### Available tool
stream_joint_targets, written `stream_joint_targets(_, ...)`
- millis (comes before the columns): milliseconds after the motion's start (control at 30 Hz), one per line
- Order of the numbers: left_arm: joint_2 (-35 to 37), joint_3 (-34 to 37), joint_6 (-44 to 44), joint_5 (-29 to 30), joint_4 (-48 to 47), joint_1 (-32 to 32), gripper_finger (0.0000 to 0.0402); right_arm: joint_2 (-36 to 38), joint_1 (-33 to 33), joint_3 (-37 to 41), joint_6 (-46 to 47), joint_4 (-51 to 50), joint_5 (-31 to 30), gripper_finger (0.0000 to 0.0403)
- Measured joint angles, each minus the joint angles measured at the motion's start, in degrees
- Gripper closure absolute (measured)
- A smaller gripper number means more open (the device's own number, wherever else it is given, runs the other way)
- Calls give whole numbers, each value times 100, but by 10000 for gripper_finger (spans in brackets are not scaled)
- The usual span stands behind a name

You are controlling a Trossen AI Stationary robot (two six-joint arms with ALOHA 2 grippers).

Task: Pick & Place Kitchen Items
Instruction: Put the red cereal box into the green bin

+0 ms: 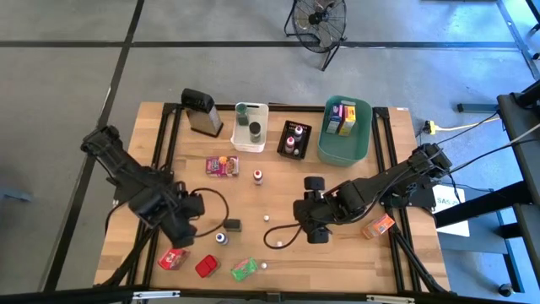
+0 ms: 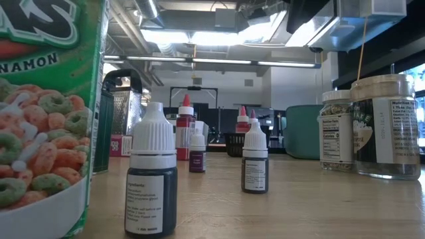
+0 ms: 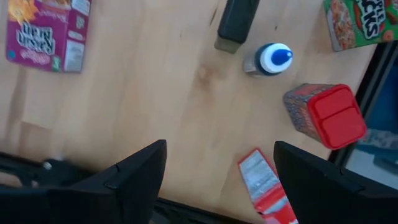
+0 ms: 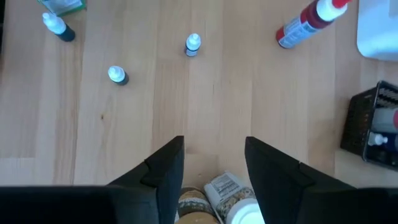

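Observation:
My left gripper hovers open over the near left of the table, its fingers either side of a red packet lying flat. Beside it are a red-lidded jar, a blue-capped bottle and a green packet. My right gripper is open at mid-table, above two white-lidded jars that stand on the wood. Tiny capped bottles stand ahead of it. An orange packet and a pink packet lie flat.
Along the far edge stand the grey grater, the white bin, the black bin and the teal bin with packets inside. A red-capped bottle stands mid-table. A small black block lies between the two grippers.

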State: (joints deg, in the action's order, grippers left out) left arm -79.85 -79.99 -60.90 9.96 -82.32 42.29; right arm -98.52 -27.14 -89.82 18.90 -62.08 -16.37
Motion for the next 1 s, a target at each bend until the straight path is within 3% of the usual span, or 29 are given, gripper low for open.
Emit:
stream_joint_targets(200, 0, 0, -1166, 146, 2, 350, 109, 0, 4, 0, -445, 103, -1, 231)
stream_joint_targets(400, -12, 0, -2924, -149, 2, 719, 109, 0, 4, 0, -986, 243, -1, 231)
stream_joint_targets(600, -196, 2, -4000, -365, 210, 1180, 109, 0, 15, 0, -1479, 501, -4, 231)
stream_joint_targets(1000, -965, 2, -4344, -839, 1038, 1529, 109, 0, 270, 0, -1939, 806, -3, 231)
